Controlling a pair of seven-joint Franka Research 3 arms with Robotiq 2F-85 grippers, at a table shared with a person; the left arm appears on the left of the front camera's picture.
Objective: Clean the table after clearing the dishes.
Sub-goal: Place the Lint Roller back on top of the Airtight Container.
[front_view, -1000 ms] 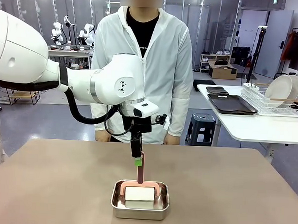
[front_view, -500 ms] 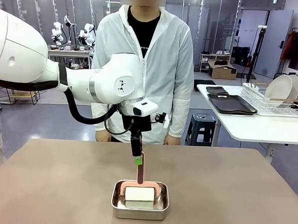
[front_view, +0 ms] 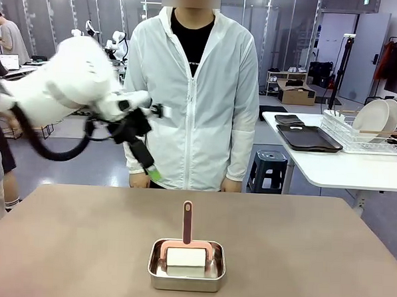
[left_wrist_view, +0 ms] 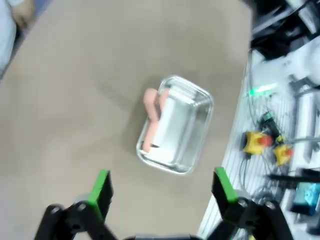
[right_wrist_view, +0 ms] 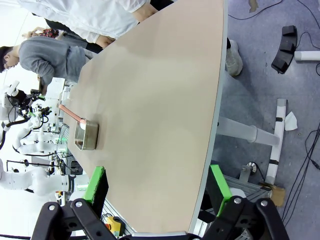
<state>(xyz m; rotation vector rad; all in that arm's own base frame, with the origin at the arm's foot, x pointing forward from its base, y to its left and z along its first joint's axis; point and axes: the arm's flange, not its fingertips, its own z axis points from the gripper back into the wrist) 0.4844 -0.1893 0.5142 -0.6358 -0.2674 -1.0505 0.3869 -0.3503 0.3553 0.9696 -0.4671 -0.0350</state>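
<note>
Front view: left claw (front_view: 152, 173) hangs released above the tabletop (front_view: 80, 249), well apart from the pink-handled roller (front_view: 187, 222) standing in its steel pan (front_view: 186, 273); plates (front_view: 376, 116) sit racked on the side table. Right claw (right_wrist_view: 157, 187) gapes empty. A fast return could topple the roller's upright handle

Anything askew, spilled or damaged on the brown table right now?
Nothing stands out. The small steel pan sits square on the taupe-brown table, the pink-handled roller resting inside it with its handle up. No spill or damage shows. The left gripper hangs open, up off the table.
</note>
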